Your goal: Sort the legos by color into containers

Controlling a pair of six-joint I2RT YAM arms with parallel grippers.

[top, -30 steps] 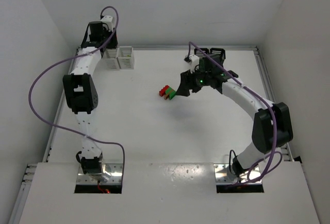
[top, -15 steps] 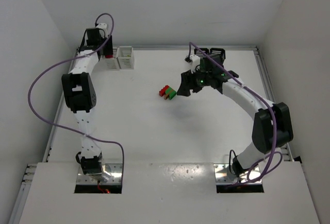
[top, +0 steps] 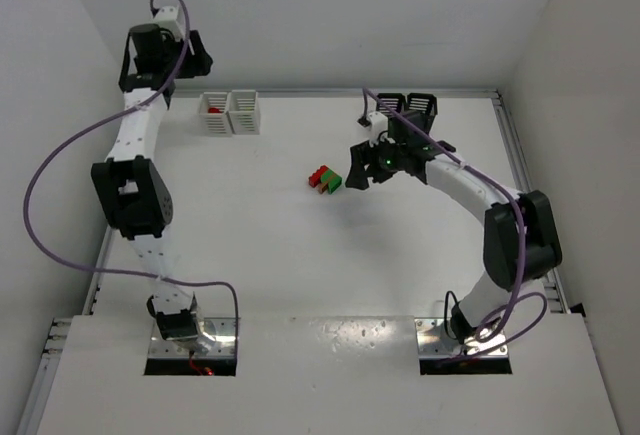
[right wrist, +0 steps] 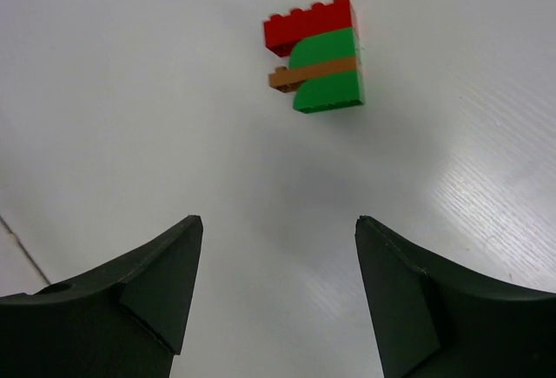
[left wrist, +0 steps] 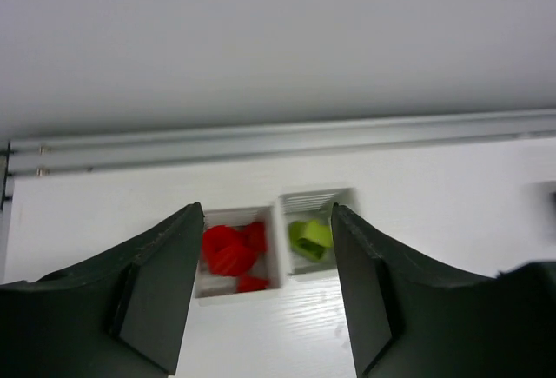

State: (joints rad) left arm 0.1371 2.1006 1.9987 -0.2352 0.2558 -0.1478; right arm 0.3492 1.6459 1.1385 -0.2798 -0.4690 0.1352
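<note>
Two white bins (top: 243, 113) stand as a pair and two black bins (top: 421, 105) as another, four in all. One joined chunk of bricks (right wrist: 315, 55) lies on the counter (top: 300, 255). One white bin holds several red bricks (left wrist: 233, 249), too heaped to count. The other holds one yellow-green brick (left wrist: 309, 235).

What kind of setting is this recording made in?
Most likely a lab robot test cell: a white table boxed in by plain walls, a left arm and right arm bolted at its near edge, with white slatted bins and legos as props.
</note>
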